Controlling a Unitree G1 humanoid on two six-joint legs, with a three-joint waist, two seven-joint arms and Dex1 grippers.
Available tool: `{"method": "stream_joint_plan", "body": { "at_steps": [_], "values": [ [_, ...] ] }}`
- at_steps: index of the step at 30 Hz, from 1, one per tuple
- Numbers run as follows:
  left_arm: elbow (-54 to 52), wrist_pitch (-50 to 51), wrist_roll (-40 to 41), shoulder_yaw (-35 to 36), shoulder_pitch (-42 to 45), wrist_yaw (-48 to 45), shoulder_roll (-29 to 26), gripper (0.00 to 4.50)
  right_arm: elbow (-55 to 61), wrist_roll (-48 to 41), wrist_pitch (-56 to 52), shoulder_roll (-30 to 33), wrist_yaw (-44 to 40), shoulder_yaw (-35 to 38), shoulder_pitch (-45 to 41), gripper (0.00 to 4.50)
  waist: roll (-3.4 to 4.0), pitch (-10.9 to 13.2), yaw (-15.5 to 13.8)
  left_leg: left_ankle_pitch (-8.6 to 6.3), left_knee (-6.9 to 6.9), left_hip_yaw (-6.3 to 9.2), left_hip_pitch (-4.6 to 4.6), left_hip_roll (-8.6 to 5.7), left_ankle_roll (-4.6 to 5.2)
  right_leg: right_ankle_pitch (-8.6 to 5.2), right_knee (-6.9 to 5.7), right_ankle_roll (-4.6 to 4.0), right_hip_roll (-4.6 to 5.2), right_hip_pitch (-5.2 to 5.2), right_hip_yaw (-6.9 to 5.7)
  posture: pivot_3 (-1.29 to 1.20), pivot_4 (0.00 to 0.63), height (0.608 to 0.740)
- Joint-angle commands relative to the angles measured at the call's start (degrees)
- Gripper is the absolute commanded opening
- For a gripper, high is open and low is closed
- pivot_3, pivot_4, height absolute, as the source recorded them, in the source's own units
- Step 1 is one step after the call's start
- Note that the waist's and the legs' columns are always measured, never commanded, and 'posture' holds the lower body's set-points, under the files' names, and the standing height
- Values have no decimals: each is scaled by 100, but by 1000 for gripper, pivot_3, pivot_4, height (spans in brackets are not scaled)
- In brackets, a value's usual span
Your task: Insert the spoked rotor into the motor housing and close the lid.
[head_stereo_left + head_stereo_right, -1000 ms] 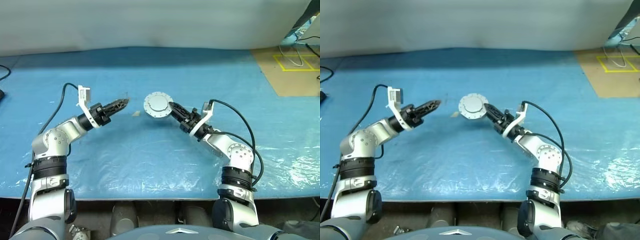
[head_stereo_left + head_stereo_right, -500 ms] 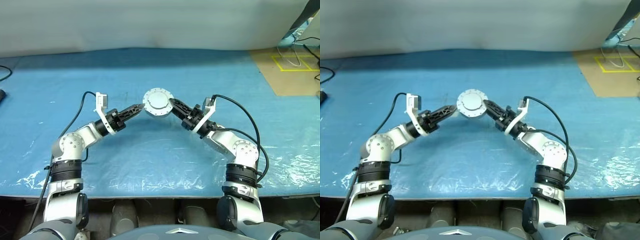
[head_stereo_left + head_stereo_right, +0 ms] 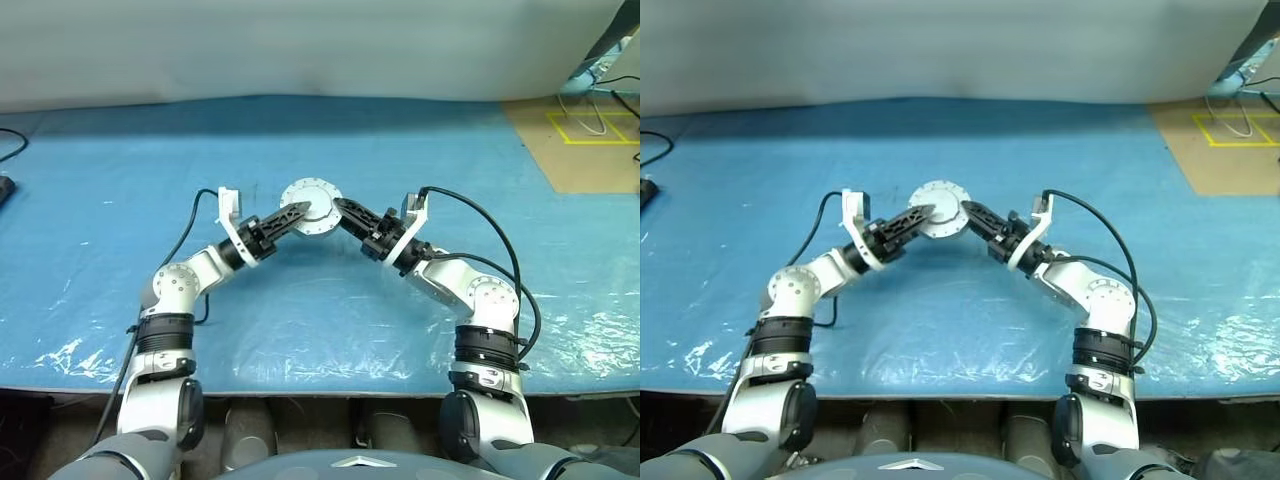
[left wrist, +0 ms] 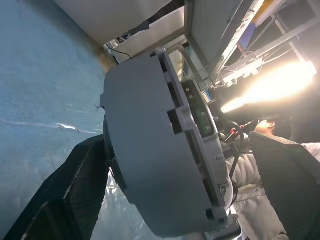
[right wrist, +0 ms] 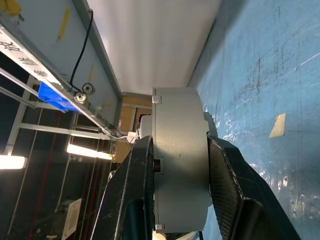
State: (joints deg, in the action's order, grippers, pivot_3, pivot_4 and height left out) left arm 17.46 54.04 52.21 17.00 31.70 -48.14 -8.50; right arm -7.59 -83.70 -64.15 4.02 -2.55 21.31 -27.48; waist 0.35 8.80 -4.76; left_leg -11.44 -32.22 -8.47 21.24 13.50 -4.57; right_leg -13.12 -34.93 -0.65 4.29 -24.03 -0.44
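I see blue crinkled plastic sheeting [image 3: 320, 320] under everything, a small tan scrap [image 5: 278, 125] lying on it near the housing [image 3: 311, 208]. The housing is a squat grey metal drum with a notched rim, held above the sheet. My right gripper [image 3: 340, 207] pinches it across its flat faces; my left gripper [image 3: 300, 209], spread wide, straddles it from the other side.

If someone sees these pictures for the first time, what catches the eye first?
A round grey assembly held up over the blue table cover, in the middle. The right gripper is shut on its edge, and the open left gripper straddles its other side.
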Motion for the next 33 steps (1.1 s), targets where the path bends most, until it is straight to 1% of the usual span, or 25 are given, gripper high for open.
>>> {"method": "stream_joint_plan", "body": {
  "at_steps": [1, 10, 13, 15, 16, 17, 19, 23, 25, 30, 33],
  "values": [
    [-102, -12, 248, 113, 154, 90, 114, 4478, 300, -339, 50, -10, -97, -32, -166, 1143, -1, 0, 6, 0, 0, 0, 0, 0, 0, 0, 0, 0, 0, 0, 0, 0, 150, 740],
    [-126, 18, 139, -31, 236, 286, 178, 4478, 329, -319, 144, 14, -61, -67, -127, 1143, -1, 1, -13, 0, -1, 1, 3, -1, 1, 1, 1, 2, 0, 0, -1, 0, 150, 740],
    [-206, 51, 157, -113, 221, 221, 170, 3847, 319, -293, 171, 15, -66, -79, -132, 1143, -2, 1, -17, 1, -1, 2, 3, -1, 1, 1, 0, 2, -1, 0, -1, 0, 150, 740],
    [-302, 83, 121, -212, 188, 245, 152, 3168, 311, -286, 198, 9, -67, -94, -133, 1143, -2, 1, -18, 1, -1, 2, 3, -1, 1, 1, 0, 2, -1, 0, -1, 0, 150, 740],
    [-332, 80, 90, -240, 182, 300, 146, 2922, 314, -284, 212, 7, -69, -104, -131, 1143, -2, 1, -23, 1, -1, 2, 3, -1, 1, 1, 1, 2, -1, 0, -1, 0, 150, 740],
    [-346, 75, 69, -254, 180, 343, 143, 2814, 317, -284, 222, 7, -71, -113, -129, 1143, -2, 1, -32, 1, -1, 2, 4, -1, 1, 1, 1, 2, -1, 0, -1, 0, 150, 740],
    [-398, 121, 104, -258, 194, 367, 140, 2804, 320, -280, 244, 11, -77, -121, -129, 1143, -2, 1, -45, 1, -1, 2, 4, -2, 1, 1, 1, 2, -1, 0, -1, 0, 150, 740],
    [-614, 394, 517, -86, 154, 321, 166, 2758, 303, -271, 270, 16, -85, -125, -140, 1143, -2, 1, -54, 1, -1, 2, 3, -1, 1, 1, 0, 2, -1, 0, -1, 0, 150, 740],
    [-639, 493, 604, -3, 184, 520, 192, 2723, 298, -265, 282, 21, -90, -133, -147, 1143, -2, 1, -65, 1, -2, 2, 4, -1, 1, 1, 0, 2, -1, 0, -1, 0, 150, 740],
    [-966, 988, 1237, 303, 149, 863, 242, 2723, 361, -135, 344, 62, -123, -207, -163, 1143, -2, 1, -64, 0, -4, 3, 6, -3, 1, 1, -1, 3, -1, 0, -2, 0, 150, 740],
    [-1217, 1120, 1299, 218, 18, 804, 151, 2628, 395, -134, 361, 72, -138, -244, -166, 1143, -2, 1, -60, 0, -3, 3, 5, 1, 1, 2, 0, 3, -1, 0, -2, 0, 150, 740]
  ]
}}
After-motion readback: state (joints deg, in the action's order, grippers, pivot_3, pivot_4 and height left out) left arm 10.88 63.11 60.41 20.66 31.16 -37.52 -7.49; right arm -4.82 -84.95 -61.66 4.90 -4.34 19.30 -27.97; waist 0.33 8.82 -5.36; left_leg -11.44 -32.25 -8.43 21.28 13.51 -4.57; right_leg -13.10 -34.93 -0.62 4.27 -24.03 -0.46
